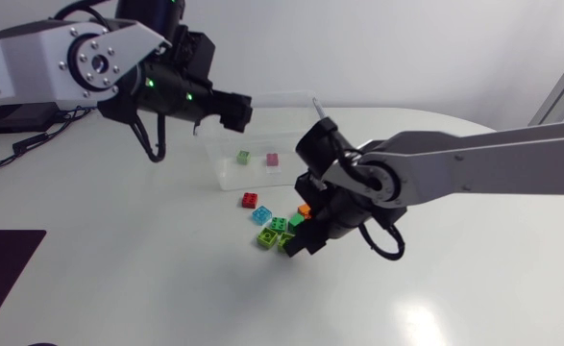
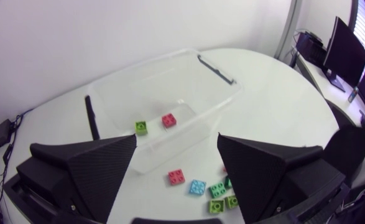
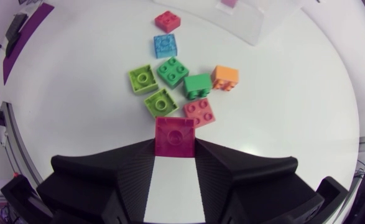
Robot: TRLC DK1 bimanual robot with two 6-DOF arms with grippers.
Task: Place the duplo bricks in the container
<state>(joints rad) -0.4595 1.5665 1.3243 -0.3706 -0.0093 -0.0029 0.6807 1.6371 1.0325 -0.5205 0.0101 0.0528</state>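
While my right gripper (image 3: 175, 148) is closed on a dark pink brick (image 3: 175, 132), pinching its two flat sides, the other bricks (image 3: 173, 71) lie loose on the table (image 1: 147, 288) just ahead of it. In the head view the clear container (image 1: 286, 120) stands at twelve o'clock from this pile. My left gripper (image 2: 177, 143) hangs wide open and empty above it. I judge the brick light, stiff and smooth, so the flat opposite sides give the safest hold, not the studs.

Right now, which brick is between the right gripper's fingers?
The magenta brick; the right gripper clamps it from both sides, the others lie loose ahead.
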